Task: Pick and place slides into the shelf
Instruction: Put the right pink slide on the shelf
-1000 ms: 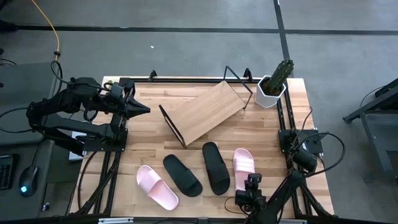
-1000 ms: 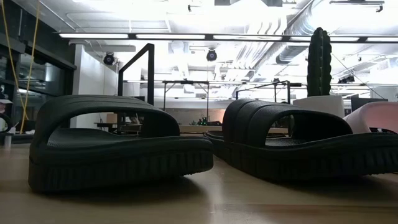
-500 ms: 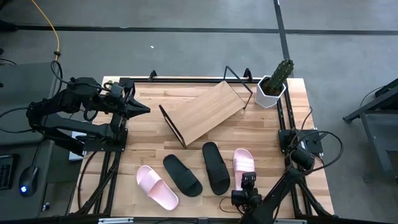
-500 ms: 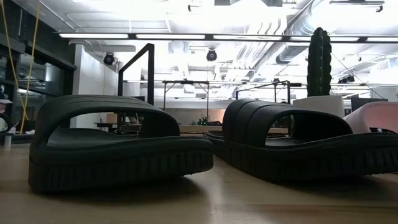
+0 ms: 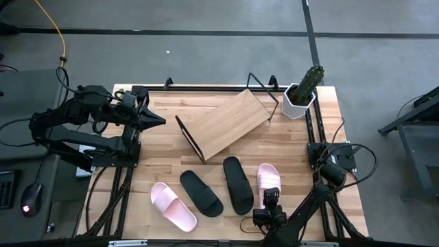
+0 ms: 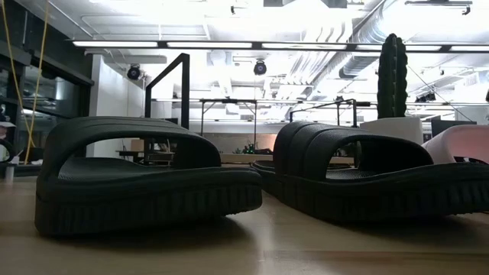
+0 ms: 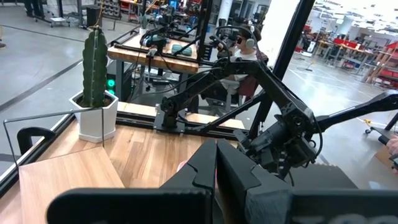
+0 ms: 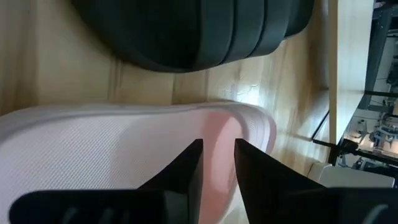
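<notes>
Four slides lie sole-down in a row near the table's near edge: a pink slide (image 5: 173, 206), a black slide (image 5: 201, 193), a second black slide (image 5: 238, 184) and a second pink slide (image 5: 268, 179). The shelf (image 5: 224, 123), a slanted light-wood board on a black wire frame, stands behind them. My right gripper (image 5: 270, 200) hovers at the right pink slide's near end (image 8: 93, 149), its fingers a narrow gap apart, pointing down. My left gripper (image 5: 156, 121) waits shut at the table's far left, clear of everything.
A potted cactus (image 5: 302, 92) in a white pot stands at the far right corner, next to the shelf's wire frame (image 5: 259, 84). Bare wood (image 5: 288, 147) lies between the shelf and the slides. In the low view the black slides (image 6: 145, 179) fill the foreground.
My right gripper has crept a little toward the table's left, staying over the near end of the right pink slide. The slides and the shelf have stayed put.
</notes>
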